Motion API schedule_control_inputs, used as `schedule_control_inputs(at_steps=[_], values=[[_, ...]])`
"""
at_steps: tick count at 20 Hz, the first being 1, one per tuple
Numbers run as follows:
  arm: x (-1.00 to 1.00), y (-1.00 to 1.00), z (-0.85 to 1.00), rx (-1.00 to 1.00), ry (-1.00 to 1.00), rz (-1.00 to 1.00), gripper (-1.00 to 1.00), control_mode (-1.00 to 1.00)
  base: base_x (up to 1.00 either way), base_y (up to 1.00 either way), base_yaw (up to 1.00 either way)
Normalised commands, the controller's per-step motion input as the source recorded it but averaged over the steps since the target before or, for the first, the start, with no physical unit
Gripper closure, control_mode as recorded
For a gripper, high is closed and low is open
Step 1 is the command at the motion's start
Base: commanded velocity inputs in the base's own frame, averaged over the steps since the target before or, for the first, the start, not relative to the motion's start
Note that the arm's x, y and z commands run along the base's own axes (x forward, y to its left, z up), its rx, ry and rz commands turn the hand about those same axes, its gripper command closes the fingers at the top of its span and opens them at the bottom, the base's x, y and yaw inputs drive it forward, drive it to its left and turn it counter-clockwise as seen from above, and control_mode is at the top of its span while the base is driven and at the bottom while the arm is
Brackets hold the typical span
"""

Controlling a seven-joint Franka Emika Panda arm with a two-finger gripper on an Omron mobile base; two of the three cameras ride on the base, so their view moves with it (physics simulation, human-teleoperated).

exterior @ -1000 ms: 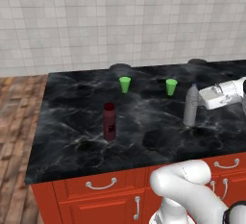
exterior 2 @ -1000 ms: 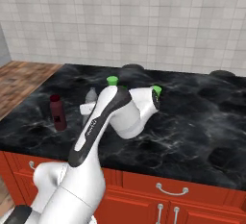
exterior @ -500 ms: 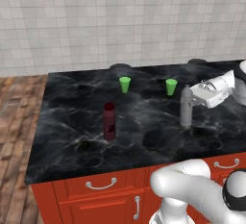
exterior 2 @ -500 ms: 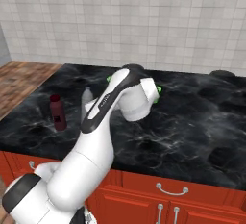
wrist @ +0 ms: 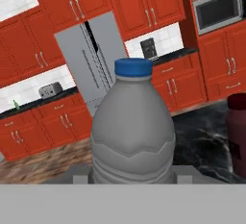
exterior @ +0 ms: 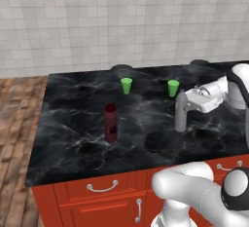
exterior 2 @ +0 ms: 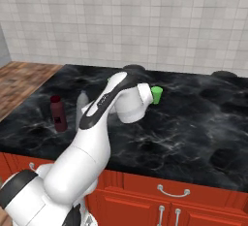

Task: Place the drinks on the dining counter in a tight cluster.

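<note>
Shifted slightly leftward, the end effector (exterior: 187,100) grips the clear bottle (exterior: 180,111) upright on the worktop (exterior: 73,123); dark-red bottle (exterior: 111,122) stands well beyond, green cup (exterior: 173,87) just behind

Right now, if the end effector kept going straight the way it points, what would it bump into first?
Probably nothing new: the end effector already has the clear bottle with the blue cap between its fingers. Pushing on would press that bottle past the dark-red bottle farther along the black counter.
</note>
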Motion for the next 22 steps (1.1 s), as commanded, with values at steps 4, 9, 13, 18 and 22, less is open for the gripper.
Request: schedule_control_inputs(at_steps=[4, 9, 13, 18, 22], values=[[-0.01, 0.16, -0.10, 0.00, -0.14, 0.00, 1.00, -1.00, 0.00, 0.00, 0.00], [0.08, 0.27, -0.03, -0.08, -0.22, 0.00, 1.00, -1.00, 0.00, 0.00, 0.00], [0.12, 0.31, -0.10, -0.06, -0.19, 0.00, 1.00, -1.00, 0.00, 0.00, 0.00], [0.11, 0.29, -0.17, 0.02, -0.04, 0.00, 1.00, -1.00, 0.00, 0.00, 0.00], [0.12, 0.20, -0.14, 0.11, 0.00, 0.00, 1.00, -1.00, 0.00, 0.00, 0.00]])
